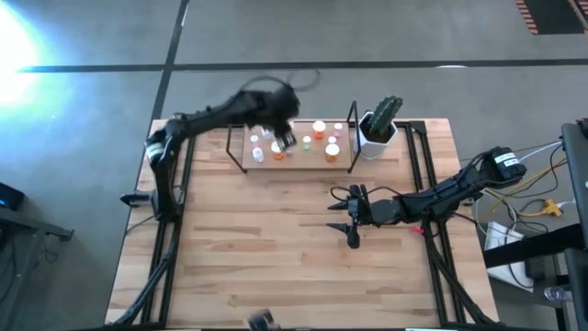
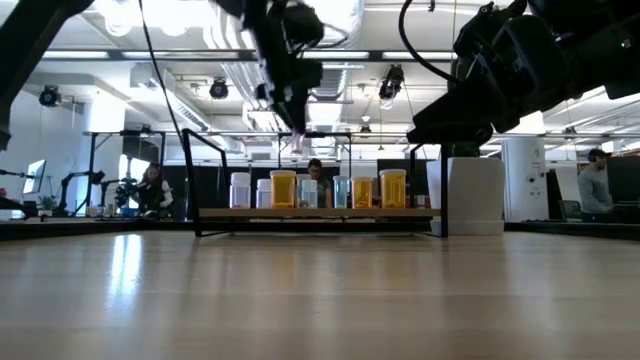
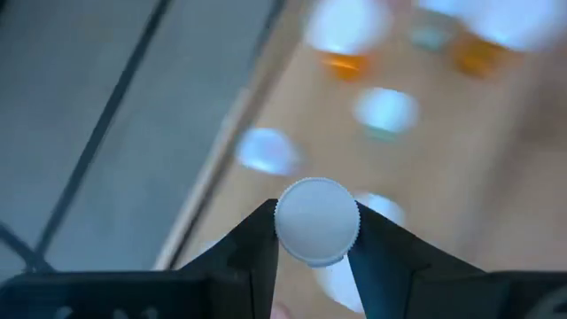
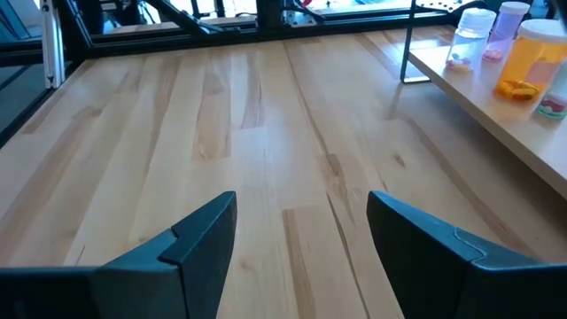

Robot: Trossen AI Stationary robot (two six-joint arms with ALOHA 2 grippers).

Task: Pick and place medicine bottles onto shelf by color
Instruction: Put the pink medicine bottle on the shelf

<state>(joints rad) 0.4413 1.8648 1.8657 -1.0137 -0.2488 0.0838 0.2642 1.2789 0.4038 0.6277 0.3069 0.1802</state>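
My left gripper (image 1: 283, 140) hangs over the left part of the shelf (image 1: 296, 166), shut on a small bottle with a white cap (image 3: 316, 221). In the low view the bottle (image 2: 298, 143) is above the row on the board. Several white-capped bottles stand on the shelf, orange ones (image 2: 283, 188) among them; they are blurred in the left wrist view (image 3: 386, 110). My right gripper (image 1: 352, 217) waits open and empty low over the table's middle right, also shown in its wrist view (image 4: 301, 213). My left gripper pinches the bottle just below its white cap's ribbed rim (image 3: 276, 232), between its two fingers, one on each side. The fingers come from above, pointing down. The bottle stays upright, cap up, lifted clear above the shelf board; its body is hidden under the cap.
A white square pot with a green cactus (image 1: 378, 129) stands just right of the shelf. Thin black uprights (image 2: 188, 180) frame the shelf. Bare wooden table (image 4: 248, 115) lies in front of the shelf. People show in the room behind (image 2: 595, 190).
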